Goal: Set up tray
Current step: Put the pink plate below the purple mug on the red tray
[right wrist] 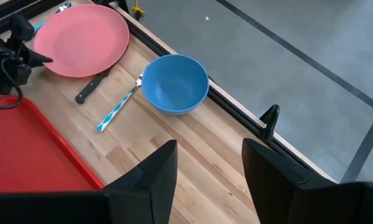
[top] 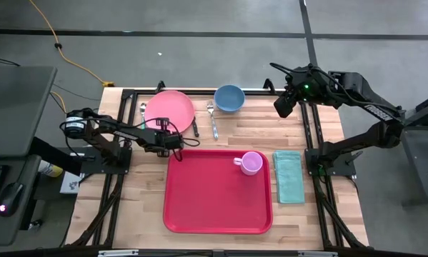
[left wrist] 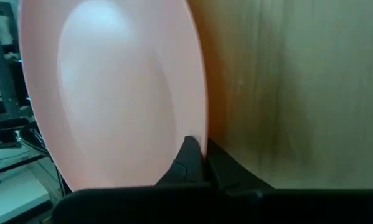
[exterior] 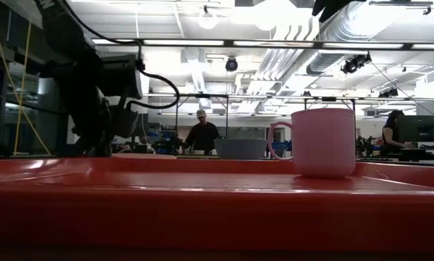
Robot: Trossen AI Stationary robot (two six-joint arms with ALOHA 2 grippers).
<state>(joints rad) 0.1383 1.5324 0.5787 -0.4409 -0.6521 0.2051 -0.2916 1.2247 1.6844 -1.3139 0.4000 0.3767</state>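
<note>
The red tray (top: 214, 203) lies at the table's near middle, with a pink cup (top: 251, 163) standing upright in its far right corner. The round pink plate (top: 167, 108) lies on the wood beyond the tray's far left corner. My left gripper (top: 173, 133) is at the plate's near edge, shut on its rim. My right gripper (right wrist: 208, 165) is open and raised above the table's far right, over bare wood near the blue bowl (right wrist: 174, 84). In the low view the cup (exterior: 323, 141) stands on the tray (exterior: 202, 203). My left gripper pinches the plate's rim at its near edge (left wrist: 198, 134) between its two fingers (left wrist: 187, 155), one on the upper face and one on the underside. It comes in slanting steeply down from the table's near left. Whether the plate is lifted, I cannot tell.
A spoon (top: 143, 111) lies left of the plate and a black-handled knife (top: 196, 127) right of it. A fork (top: 212, 118) lies between plate and bowl. A folded teal napkin (top: 289, 176) lies right of the tray. Black frame rails run along the far and side edges.
</note>
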